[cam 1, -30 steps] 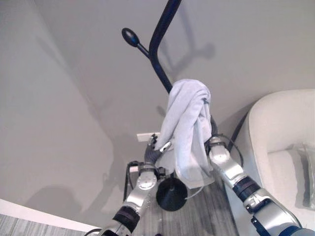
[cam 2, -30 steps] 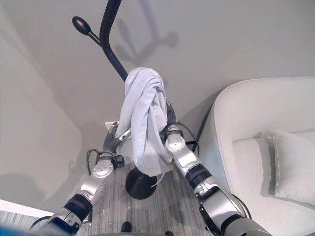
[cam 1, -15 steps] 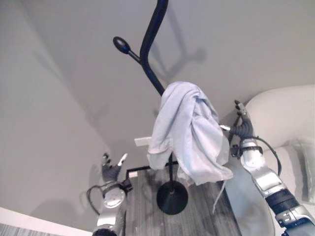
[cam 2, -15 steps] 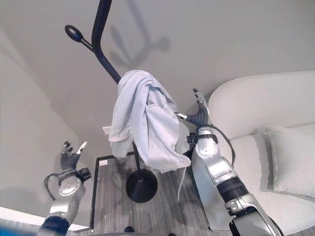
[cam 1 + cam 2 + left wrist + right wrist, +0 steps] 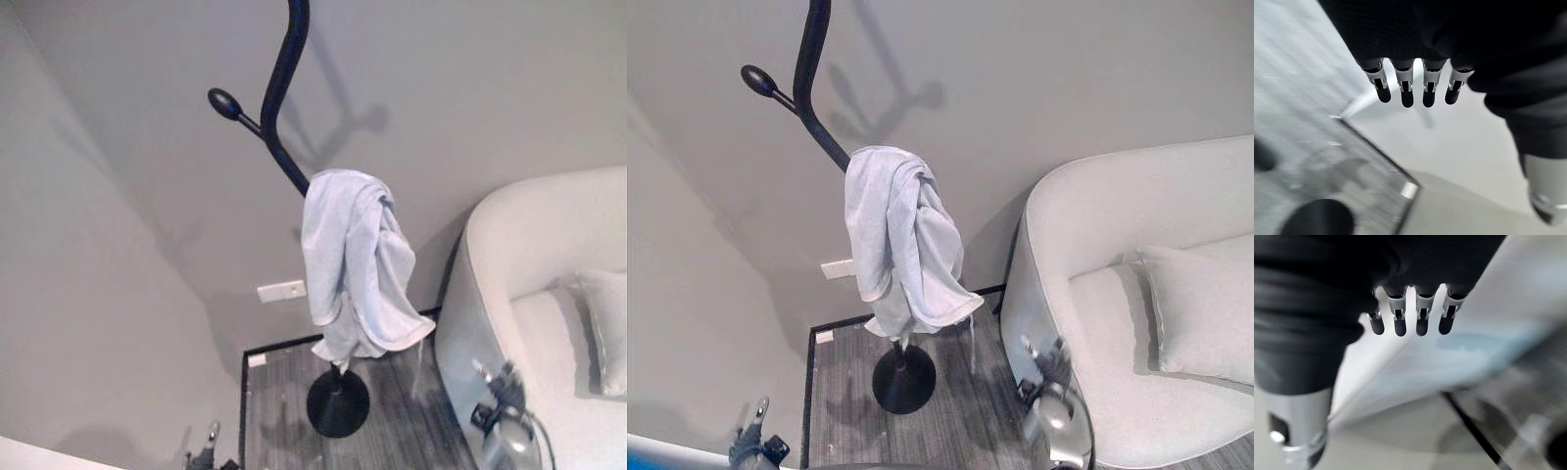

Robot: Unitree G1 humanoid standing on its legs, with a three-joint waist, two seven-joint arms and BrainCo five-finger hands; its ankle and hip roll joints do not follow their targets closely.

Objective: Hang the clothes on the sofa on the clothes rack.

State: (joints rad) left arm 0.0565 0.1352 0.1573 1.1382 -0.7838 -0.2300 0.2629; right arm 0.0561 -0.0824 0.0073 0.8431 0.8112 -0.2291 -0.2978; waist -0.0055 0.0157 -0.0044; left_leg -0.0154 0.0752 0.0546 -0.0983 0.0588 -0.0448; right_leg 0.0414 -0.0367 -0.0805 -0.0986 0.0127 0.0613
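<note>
Start at seven o'clock in the head views: your left hand (image 5: 752, 443) sits low near the floor, well apart from everything. Its wrist camera shows the fingers (image 5: 1407, 93) straight and released, nothing between them and the thumb, with grey floor, wall and the rack's black base beyond.

Moving toward the centre, the clothes rack (image 5: 279, 93) stands in the corner, its round black base (image 5: 337, 403) on the plank floor at six o'clock and its curved stem rising to twelve. A knobbed peg (image 5: 223, 101) points out at ten o'clock and carries nothing. The pale blue garment (image 5: 353, 264) hangs bunched over a lower hook on the stem, at the middle of the view. It drapes free on both sides, its hem above the base, so its own weight looks to be what keeps it seated. I judge the hanging step done for this piece.

At four o'clock your right hand (image 5: 498, 392) is down beside the sofa's arm, clear of the garment. Its wrist view shows the fingers (image 5: 1400, 323) extended and slack, holding nothing.

At three o'clock the white sofa (image 5: 1097, 211) holds a pale cushion (image 5: 1195, 304) on its seat. No other clothing shows on the visible part of the seat.
</note>
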